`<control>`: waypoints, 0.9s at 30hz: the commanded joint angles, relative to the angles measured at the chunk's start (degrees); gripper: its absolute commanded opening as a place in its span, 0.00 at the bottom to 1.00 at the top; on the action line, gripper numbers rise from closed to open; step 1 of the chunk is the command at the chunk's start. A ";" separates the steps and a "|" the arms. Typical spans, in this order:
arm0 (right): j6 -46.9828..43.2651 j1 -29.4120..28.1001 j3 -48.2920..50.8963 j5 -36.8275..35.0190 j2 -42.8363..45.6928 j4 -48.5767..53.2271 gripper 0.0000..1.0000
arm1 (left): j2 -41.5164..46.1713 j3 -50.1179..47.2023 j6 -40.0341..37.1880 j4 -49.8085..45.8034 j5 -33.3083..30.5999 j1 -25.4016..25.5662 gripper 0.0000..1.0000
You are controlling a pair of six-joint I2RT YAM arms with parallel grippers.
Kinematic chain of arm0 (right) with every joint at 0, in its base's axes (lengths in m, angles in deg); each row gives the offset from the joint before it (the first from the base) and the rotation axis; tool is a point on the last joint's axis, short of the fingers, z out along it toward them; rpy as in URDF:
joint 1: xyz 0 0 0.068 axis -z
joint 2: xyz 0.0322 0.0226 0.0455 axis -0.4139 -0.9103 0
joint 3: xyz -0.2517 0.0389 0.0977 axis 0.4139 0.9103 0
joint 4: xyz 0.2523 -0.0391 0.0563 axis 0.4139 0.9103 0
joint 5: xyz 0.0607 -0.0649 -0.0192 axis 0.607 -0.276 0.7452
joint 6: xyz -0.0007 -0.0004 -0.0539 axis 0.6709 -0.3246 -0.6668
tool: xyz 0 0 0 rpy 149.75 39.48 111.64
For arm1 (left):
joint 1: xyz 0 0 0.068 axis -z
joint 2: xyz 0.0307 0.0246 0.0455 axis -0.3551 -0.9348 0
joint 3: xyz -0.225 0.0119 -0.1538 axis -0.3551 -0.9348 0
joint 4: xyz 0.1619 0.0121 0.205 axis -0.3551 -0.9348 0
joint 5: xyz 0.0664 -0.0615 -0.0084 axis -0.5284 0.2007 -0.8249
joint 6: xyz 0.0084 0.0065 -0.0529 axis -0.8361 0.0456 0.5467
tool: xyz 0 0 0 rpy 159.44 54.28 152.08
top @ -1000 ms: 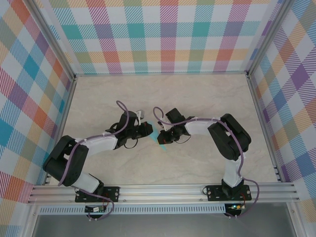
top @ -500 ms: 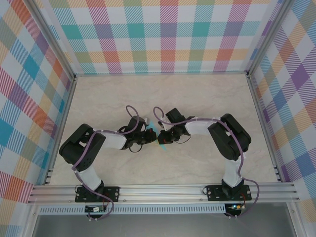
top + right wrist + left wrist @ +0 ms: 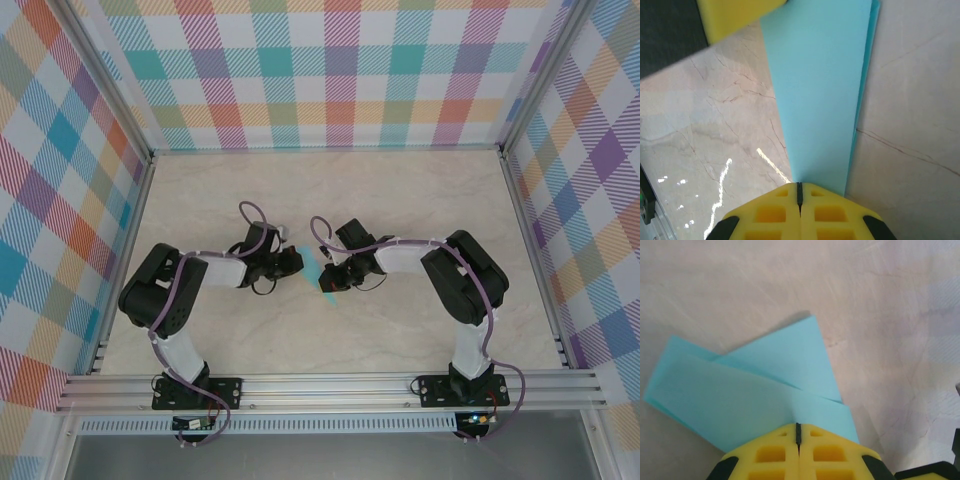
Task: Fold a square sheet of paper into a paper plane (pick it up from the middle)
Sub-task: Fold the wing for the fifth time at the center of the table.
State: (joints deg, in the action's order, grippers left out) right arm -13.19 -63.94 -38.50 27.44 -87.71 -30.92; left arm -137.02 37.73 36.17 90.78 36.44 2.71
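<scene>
The turquoise sheet of paper (image 3: 321, 273) lies folded flat on the table between my two grippers. In the left wrist view the paper (image 3: 755, 390) shows overlapping folded layers, and my left gripper (image 3: 798, 426) is shut with its yellow tips over the paper's near edge. My right gripper (image 3: 799, 185) is also shut, its tips resting on the end of a long folded strip of the paper (image 3: 815, 100). From above, the left gripper (image 3: 297, 262) sits at the paper's left and the right gripper (image 3: 328, 281) at its lower right. I cannot tell whether either pinches the paper.
Marbled beige tabletop (image 3: 400, 200) surrounds the paper, with checked walls on three sides and a metal rail (image 3: 330, 388) along the near edge. A yellow finger (image 3: 735, 17) of the left gripper shows at the top left of the right wrist view.
The left arm swung in toward the paper, then drew back slightly left, its elbow folding closer to its base. The right arm and the paper stayed put.
</scene>
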 commanded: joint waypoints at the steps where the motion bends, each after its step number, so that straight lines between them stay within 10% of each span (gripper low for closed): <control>1: -0.83 -0.50 3.32 -4.41 -2.99 10.09 0.00 | -4.17 1.99 -3.28 -3.70 -6.92 -5.92 0.00; 15: -0.55 -0.50 3.98 -4.18 -2.11 9.74 0.00 | -5.85 7.92 -1.87 -7.18 -5.10 -14.18 0.00; 27: -0.11 -0.50 3.98 -3.51 -1.83 8.87 0.00 | 9.25 6.29 0.17 -9.74 -3.20 -10.55 0.00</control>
State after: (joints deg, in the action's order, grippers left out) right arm -13.27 -63.94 -37.95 26.58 -87.45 -32.34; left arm -131.84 44.92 35.78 82.27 34.28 -9.34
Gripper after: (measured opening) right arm 0.044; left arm 0.040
